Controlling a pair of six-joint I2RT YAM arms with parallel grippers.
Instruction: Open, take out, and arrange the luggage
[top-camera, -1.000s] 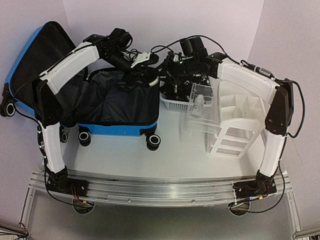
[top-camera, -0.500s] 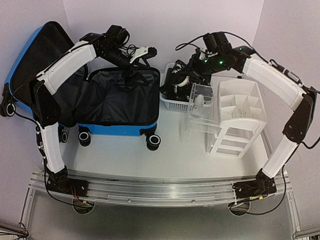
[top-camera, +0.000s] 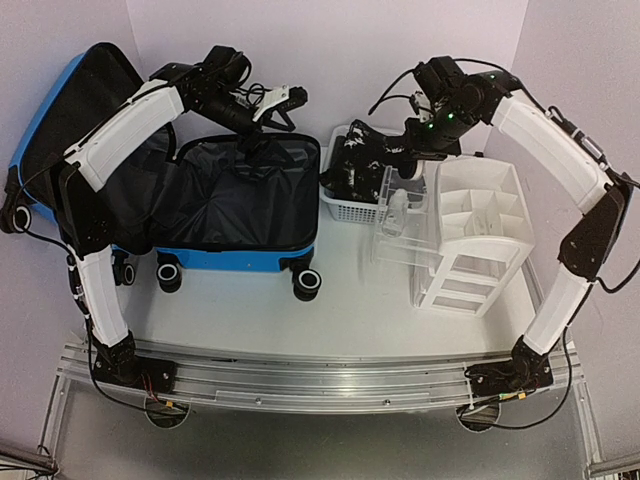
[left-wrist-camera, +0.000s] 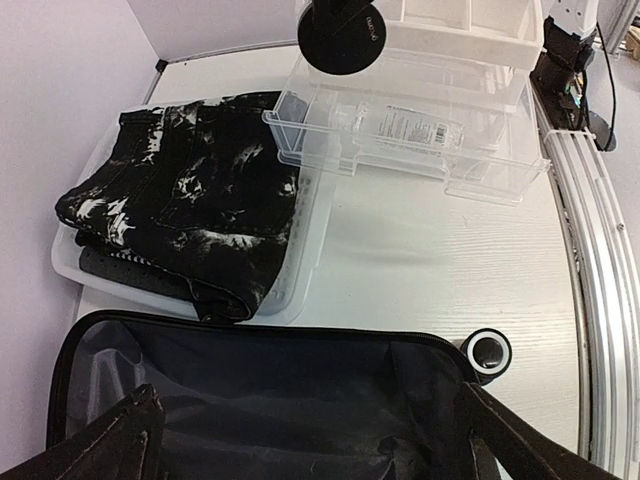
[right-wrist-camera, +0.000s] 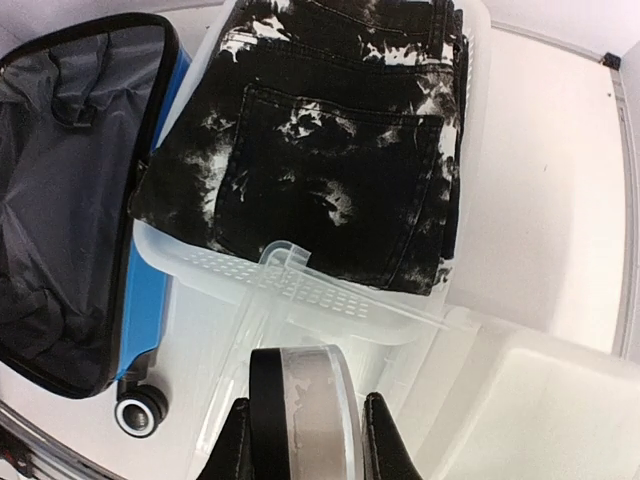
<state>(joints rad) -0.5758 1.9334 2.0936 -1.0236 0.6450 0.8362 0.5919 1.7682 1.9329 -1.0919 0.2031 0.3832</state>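
Observation:
The luggage (top-camera: 240, 258), a blue hard-shell suitcase, lies open at the left, its lid (top-camera: 45, 120) leaning back and its black lining showing (left-wrist-camera: 270, 400). My left gripper (top-camera: 285, 100) hovers over the suitcase's far edge, jaws wide apart and empty (left-wrist-camera: 310, 425). My right gripper (top-camera: 413, 150) is shut on a round jar (right-wrist-camera: 305, 415) with a black lid and grey body, held above the clear plastic box (top-camera: 400, 215). The jar's black lid also shows in the left wrist view (left-wrist-camera: 342, 35).
A white perforated basket (top-camera: 345, 208) next to the suitcase holds folded black-and-white jeans (right-wrist-camera: 320, 150). A white compartmented organizer (top-camera: 480, 230) stands at the right, beside the clear box (left-wrist-camera: 400, 130). A suitcase wheel (left-wrist-camera: 490, 350) sits on the table.
My right arm has swung out and moved right, from over the basket to over the clear box, with the jar in its jaws. My left gripper has risen a little toward the back wall.

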